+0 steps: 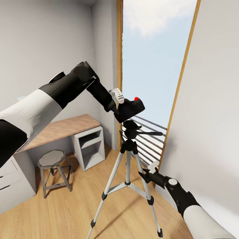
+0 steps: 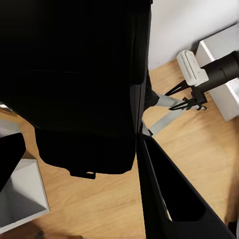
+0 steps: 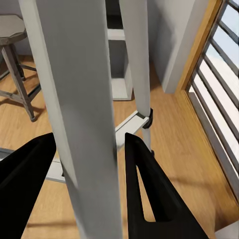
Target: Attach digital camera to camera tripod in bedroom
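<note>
The digital camera [image 1: 131, 109], a black box with a red dot on top, is held in my left gripper [image 1: 119, 112], which is shut on its near side. It hangs directly over the black pan head [image 1: 132, 127] of the camera tripod [image 1: 127, 166]; I cannot tell whether they touch. In the left wrist view the camera body [image 2: 74, 84] is a dark mass beside one finger [image 2: 169, 199]. My right gripper [image 1: 143, 174] is closed around the tripod's right silver leg [image 3: 82, 124], which runs between the two black fingers [image 3: 149, 194].
A wood-topped desk [image 1: 66, 127] with an open grey shelf unit [image 1: 89, 147] stands at the left, with a grey wooden stool [image 1: 53, 161] in front. The tall wood-framed window [image 1: 152, 59] and its railing [image 1: 151, 141] are behind the tripod. A pale wall [image 1: 209, 116] is close on the right.
</note>
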Motion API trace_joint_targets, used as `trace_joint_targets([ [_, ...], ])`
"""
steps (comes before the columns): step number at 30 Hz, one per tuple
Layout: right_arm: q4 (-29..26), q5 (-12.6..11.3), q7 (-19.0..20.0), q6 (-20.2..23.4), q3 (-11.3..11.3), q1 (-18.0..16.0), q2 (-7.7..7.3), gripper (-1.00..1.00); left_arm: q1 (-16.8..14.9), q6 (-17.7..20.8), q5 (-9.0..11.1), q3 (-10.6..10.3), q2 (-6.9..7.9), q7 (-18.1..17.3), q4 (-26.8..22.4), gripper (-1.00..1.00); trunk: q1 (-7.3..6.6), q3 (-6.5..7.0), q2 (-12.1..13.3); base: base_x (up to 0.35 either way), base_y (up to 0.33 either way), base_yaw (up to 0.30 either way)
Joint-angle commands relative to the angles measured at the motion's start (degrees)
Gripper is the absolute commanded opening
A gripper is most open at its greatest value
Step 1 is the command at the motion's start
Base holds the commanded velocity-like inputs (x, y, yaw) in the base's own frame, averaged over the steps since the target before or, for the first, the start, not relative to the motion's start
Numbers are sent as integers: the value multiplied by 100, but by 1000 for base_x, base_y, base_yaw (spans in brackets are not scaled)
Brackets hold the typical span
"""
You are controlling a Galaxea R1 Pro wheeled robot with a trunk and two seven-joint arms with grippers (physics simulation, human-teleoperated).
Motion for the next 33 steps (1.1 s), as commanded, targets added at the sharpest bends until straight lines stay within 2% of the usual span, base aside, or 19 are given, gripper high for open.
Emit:
trace_joint_targets([
  [1,9,92,6,-44,22,-3,-2,-100,-17,31,-68,-37,3,-102,-7,-100,4,-14,-11,0,0,0],
  [8,9,91,6,-50,19,-3,-1,-100,-204,29,-293,-491,-10,-436,-7,-100,4,-14,-11,0,0,0],
  [13,9,90,6,-53,18,-3,-1,-100,-264,29,-331,-633,-46,-497,-7,-100,4,-14,-11,0,0,0],
  [18,5,96,0,-40,27,-3,-1,-100,-301,29,-355,-715,-71,-532,-6,-100,4,-14,-11,0,0,0],
  [29,1,98,-2,-54,27,5,-1,-100,-316,39,-359,-711,-125,-541,85,-100,4,-14,-11,0,0,0],
  [33,1,99,-2,-55,27,5,-1,-100,-390,90,-365,-714,-249,-545,272,-100,4,-14,-11,0,0,0],
])
